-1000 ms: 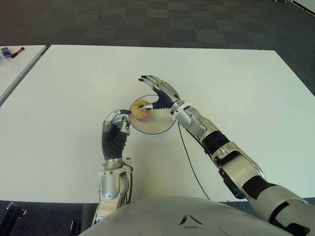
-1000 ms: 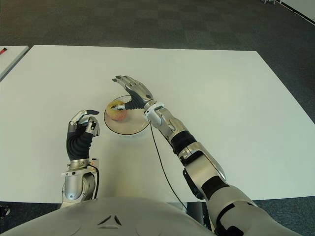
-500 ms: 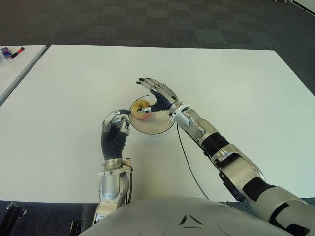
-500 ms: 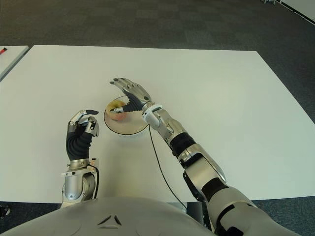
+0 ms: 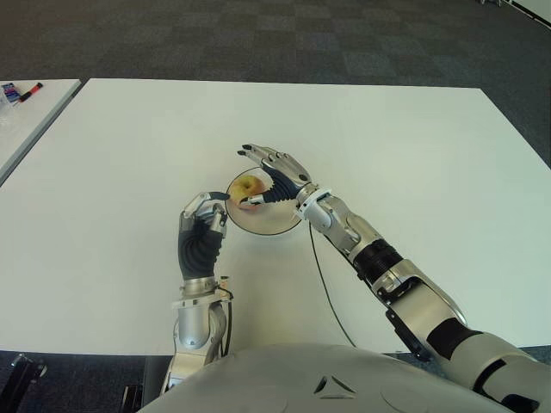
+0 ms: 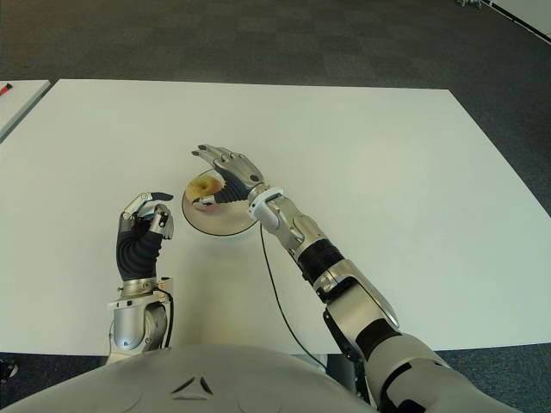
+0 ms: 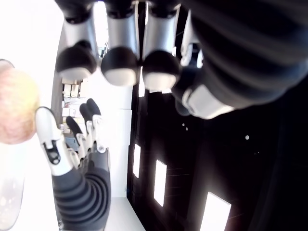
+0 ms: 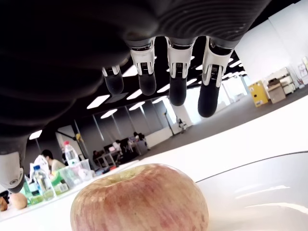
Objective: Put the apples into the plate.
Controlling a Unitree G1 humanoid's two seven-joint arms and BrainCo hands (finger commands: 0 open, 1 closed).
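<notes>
The white tabletop (image 5: 413,146) carries little: one round plate (image 5: 275,221) near its middle, with a cable trailing from the right arm toward the robot. The right robot hand (image 5: 274,170) hangs over the far-left part of the plate, fingers spread and extended above the apple, thumb down beside it; its wrist view shows clear air between the fingertips (image 8: 177,94) and the fruit, so the hand is released and holds nothing. The left robot hand (image 5: 205,217) shows just left of the plate, fingers curled in on themselves, gripping nothing. The yellow-red apple (image 5: 250,187) sits inside the plate close to its left rim, upright with its stem dimple up.

The main risk, as I judge it, is the withdrawal. The thumb is low beside the apple, and a sideways pull could nudge the fruit; being round and near the rim, it could roll up and over onto the tabletop. The plate looks light and shallow, so a brush from the palm or the curled left robot hand beside it could slide or tip it. Lifting straight up before retreating would avoid both.
</notes>
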